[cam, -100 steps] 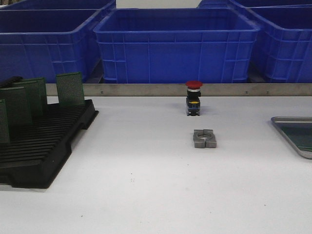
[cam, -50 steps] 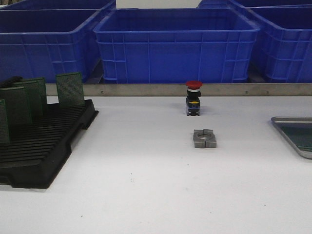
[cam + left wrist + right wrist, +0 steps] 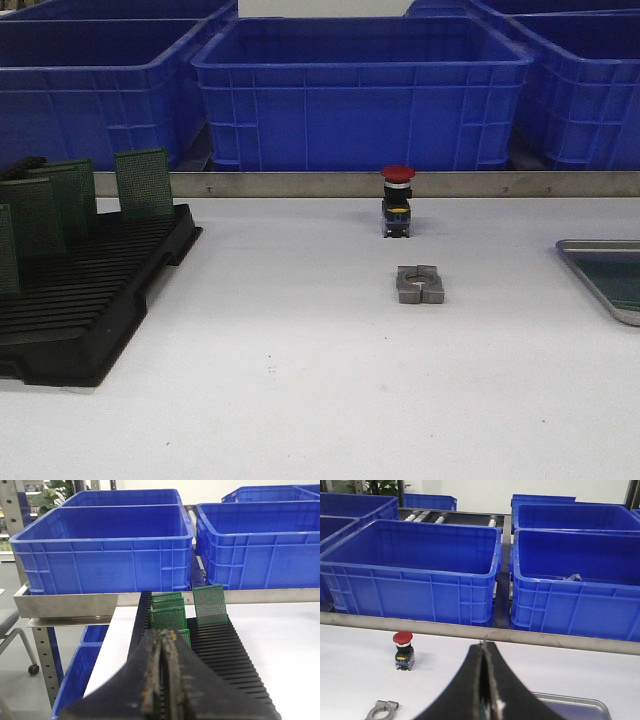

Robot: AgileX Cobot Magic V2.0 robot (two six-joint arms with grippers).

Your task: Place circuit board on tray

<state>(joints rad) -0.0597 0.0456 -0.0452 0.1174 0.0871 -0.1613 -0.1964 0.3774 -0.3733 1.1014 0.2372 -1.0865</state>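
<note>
Lying at the right edge of the front view, the silver-grey tray (image 3: 600,275) is cut off by the frame. Green circuit boards (image 3: 144,183) stand upright in the black rack (image 3: 90,300) at left (a red push-button (image 3: 397,200) and a metal clamp (image 3: 420,284) sit mid-frame). Only the wrist views show the left gripper (image 3: 162,680) and right gripper (image 3: 484,685), both clenched; nothing is pinched.

- Left gripper (image 3: 164,672): black, wedge-shaped fingers; inner edges worn, with yellowish-brown residue.
- Right gripper (image 3: 484,680): black, tapered fingers; pale scuffing along the inner edges.
</note>
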